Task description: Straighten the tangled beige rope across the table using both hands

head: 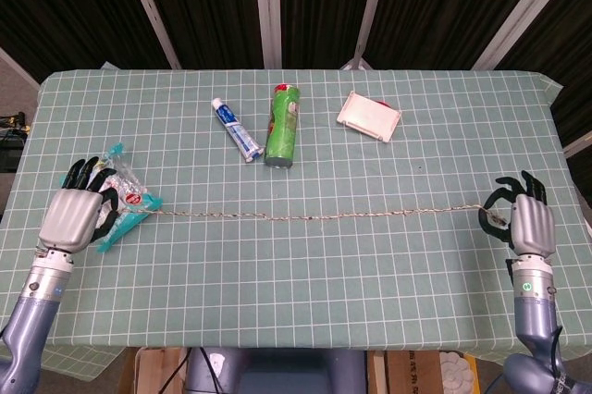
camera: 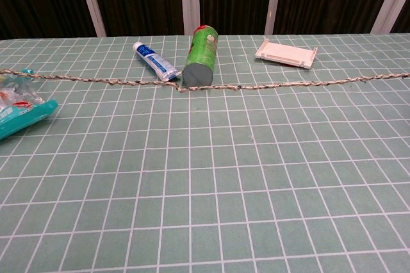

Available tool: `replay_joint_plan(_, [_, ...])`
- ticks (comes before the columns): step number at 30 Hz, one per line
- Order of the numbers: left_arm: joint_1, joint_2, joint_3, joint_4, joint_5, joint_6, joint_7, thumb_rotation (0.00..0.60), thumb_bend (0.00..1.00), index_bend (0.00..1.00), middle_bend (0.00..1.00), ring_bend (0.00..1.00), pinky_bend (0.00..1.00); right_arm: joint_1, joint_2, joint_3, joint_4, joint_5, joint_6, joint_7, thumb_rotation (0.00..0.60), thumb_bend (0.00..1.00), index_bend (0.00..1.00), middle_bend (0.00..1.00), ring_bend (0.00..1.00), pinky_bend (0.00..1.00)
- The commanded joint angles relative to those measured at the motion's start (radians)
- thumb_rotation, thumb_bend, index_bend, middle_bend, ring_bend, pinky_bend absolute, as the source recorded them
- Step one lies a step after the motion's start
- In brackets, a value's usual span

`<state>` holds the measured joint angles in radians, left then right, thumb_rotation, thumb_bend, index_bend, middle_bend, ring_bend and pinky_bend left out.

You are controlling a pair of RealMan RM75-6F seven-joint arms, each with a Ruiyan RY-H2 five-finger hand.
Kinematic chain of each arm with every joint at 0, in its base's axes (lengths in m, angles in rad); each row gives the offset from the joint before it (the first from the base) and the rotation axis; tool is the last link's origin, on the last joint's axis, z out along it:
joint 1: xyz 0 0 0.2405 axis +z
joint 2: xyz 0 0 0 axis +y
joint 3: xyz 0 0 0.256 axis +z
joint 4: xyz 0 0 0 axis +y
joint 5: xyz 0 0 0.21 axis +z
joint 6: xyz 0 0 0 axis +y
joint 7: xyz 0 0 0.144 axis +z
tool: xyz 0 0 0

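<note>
The beige rope (head: pixel 314 216) runs in a nearly straight line across the green checked table (head: pixel 305 301), from left to right. In the chest view the rope (camera: pixel 269 86) crosses the whole width with a slight sag near the can. My left hand (head: pixel 76 214) holds the rope's left end beside a snack packet. My right hand (head: pixel 525 223) pinches the right end near the table's right edge. Neither hand shows in the chest view.
A teal snack packet (head: pixel 122 204) lies under the rope's left end. Behind the rope lie a toothpaste tube (head: pixel 236 129), a green can (head: pixel 283 125) on its side and a white soap box (head: pixel 369 116).
</note>
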<state>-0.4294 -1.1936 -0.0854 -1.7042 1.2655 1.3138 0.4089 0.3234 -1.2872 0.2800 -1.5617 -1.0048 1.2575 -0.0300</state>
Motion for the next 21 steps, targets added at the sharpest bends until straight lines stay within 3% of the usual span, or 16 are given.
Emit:
replay_joint_plan(1, [0.000,-0.014,0.003,0.012,0.001,-0.006,0.012,0.600,0.55,0.68,0.19,0.00,0.00,-0.001,-0.009,-0.003,0.015,0.000,-0.007,0.005,0.600,0.46,0.65,0.28,0.00,0.00])
replay_joint_plan(21, [-0.020,-0.118,0.001,0.077,-0.062,-0.071,0.112,0.600,0.55,0.68,0.19,0.00,0.00,0.001,-0.056,-0.017,0.113,0.022,-0.067,0.003,0.600,0.46,0.65,0.28,0.00,0.00])
